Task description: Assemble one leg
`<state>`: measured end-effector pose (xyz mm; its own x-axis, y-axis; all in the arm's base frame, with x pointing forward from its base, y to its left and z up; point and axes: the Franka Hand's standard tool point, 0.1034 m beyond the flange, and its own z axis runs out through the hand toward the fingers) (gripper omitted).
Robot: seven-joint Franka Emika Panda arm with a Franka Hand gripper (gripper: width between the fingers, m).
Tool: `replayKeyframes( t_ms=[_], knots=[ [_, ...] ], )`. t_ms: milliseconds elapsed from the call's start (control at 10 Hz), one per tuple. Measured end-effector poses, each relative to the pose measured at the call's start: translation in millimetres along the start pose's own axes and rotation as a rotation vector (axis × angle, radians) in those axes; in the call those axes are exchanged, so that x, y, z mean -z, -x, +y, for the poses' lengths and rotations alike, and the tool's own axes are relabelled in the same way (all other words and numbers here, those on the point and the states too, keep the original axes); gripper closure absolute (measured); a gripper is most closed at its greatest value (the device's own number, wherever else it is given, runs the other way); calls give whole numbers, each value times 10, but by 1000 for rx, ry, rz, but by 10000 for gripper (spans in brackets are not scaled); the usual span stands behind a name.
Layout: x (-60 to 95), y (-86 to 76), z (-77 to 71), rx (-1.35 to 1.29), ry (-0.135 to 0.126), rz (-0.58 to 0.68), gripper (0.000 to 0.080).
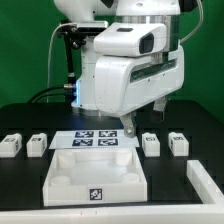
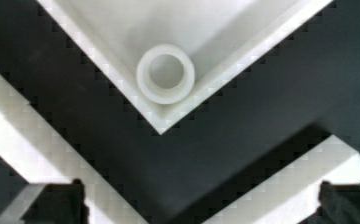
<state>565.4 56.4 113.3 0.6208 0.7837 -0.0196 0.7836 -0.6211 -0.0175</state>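
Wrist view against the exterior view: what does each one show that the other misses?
Only the wrist view shows up close the round socket in a corner of the white panel. Only the exterior view shows four legs, the marker board and the robot arm. Both show the panel and the open hand.

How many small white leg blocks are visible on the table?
4. Two legs lie on the exterior view's left of the marker board, two on its right. The arm may hide others.
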Motion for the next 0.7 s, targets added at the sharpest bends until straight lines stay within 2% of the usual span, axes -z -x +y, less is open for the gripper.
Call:
replayKeyframes(
  t_ms=[700],
  knots=[
    [-1,0,0,0,0,0,150]
  ],
)
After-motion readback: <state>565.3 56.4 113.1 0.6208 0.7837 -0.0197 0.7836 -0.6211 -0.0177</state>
